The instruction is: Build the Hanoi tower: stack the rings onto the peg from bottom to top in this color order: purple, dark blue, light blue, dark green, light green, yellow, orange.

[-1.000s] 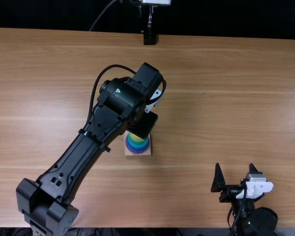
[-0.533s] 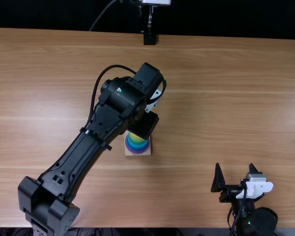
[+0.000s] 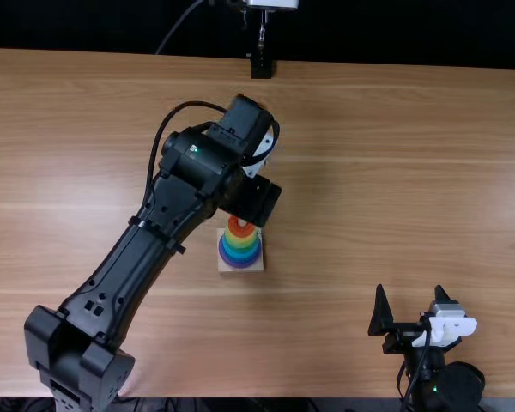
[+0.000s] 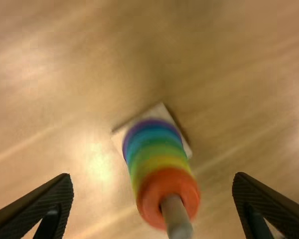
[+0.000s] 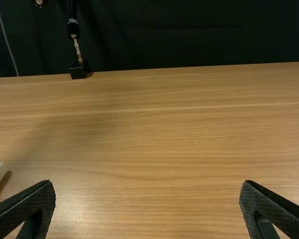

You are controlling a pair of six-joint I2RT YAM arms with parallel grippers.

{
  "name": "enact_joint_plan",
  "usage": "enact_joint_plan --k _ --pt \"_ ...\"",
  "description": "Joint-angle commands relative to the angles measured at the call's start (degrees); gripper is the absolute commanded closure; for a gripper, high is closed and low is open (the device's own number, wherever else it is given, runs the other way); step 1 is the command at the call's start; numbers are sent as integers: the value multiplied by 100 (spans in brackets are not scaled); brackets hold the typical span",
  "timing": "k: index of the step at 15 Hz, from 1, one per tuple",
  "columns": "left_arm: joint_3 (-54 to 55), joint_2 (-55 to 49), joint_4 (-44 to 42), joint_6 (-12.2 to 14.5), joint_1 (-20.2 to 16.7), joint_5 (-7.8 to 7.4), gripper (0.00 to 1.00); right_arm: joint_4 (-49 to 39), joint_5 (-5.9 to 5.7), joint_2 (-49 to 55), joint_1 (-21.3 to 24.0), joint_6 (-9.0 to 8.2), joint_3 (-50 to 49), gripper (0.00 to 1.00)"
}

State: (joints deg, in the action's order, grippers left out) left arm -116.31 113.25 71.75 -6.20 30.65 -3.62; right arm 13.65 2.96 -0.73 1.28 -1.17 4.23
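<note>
Light brown wood forms the table (image 3: 395, 172). The left black gripper (image 3: 256, 202), fingers wide, hangs by the stack; the right black gripper (image 3: 409, 296) also spreads wide. Pale square wooden base (image 3: 224, 267) bears purple-to-orange stacked rings (image 3: 240, 245) around a pale upright peg (image 4: 174, 211).

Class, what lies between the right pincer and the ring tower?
Bare table lies between the right pincer and the tower; the top view shows this.
</note>
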Motion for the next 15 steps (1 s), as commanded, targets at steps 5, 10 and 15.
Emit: enact_joint_plan --k 5,10,15 --pt "-146 -295 -973 61 -851 66 0 455 20 73 65 22 -335 0" --pt "821 -1130 -1205 82 -1835 815 0 455 20 73 74 22 -335 0" --pt "3475 -2993 -4232 71 -2503 794 0 455 20 73 74 22 -335 0"
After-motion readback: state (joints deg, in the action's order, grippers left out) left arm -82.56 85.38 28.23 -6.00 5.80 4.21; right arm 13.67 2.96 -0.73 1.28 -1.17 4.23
